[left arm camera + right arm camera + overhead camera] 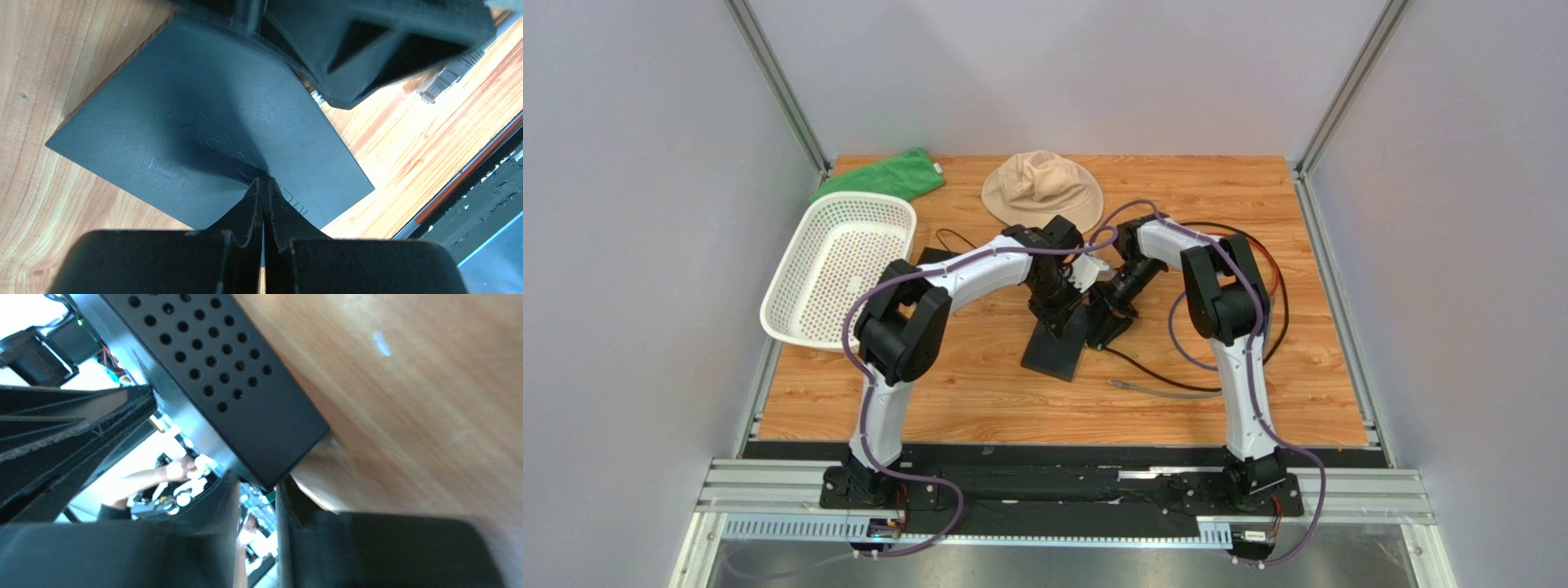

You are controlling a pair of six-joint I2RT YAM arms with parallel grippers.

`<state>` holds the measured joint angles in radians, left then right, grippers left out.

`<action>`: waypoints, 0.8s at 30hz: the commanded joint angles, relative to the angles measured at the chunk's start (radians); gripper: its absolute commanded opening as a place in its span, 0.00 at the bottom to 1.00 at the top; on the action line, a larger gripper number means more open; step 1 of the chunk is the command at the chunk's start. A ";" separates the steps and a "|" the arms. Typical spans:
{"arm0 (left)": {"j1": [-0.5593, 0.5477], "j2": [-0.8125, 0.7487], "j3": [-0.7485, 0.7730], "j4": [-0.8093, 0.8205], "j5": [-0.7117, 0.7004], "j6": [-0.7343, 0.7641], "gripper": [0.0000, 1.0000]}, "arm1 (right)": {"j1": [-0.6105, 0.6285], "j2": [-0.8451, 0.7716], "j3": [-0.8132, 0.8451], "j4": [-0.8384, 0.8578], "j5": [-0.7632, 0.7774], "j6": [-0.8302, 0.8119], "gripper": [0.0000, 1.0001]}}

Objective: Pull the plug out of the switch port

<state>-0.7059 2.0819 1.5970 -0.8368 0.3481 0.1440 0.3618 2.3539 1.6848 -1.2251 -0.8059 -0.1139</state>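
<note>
The switch (1058, 347) is a thin flat black box lying mid-table. In the left wrist view its matte top (184, 122) fills the middle. My left gripper (264, 181) is shut and empty, its tips pressed down on the switch's top. My right gripper (1114, 306) is at the switch's right edge. In the right wrist view its fingers (205, 517) stand a little apart with nothing between them, just below a corner of the switch's vented side (215, 373). A clear plug (437, 83) on a grey cable lies loose on the wood, apart from the switch, and shows in the top view (1118, 384).
A white perforated basket (840, 270) stands at the left, with a green cloth (881, 175) behind it. A beige hat (1042, 186) lies at the back middle. A black cable (1274, 294) loops round the right arm. The table's metal front edge (466, 177) is near.
</note>
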 commanded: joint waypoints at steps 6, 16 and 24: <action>0.002 0.106 -0.078 -0.008 -0.141 0.054 0.00 | 0.078 0.157 -0.030 0.145 0.346 0.046 0.00; 0.003 0.115 -0.085 -0.004 -0.150 0.037 0.00 | 0.037 0.169 -0.013 -0.089 0.494 -0.007 0.00; 0.008 0.116 -0.091 -0.001 -0.158 0.028 0.00 | 0.005 0.116 -0.063 -0.175 0.488 -0.078 0.00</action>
<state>-0.7036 2.0811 1.5951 -0.8455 0.3416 0.1364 0.3798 2.3787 1.7309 -1.3056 -0.7643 -0.1390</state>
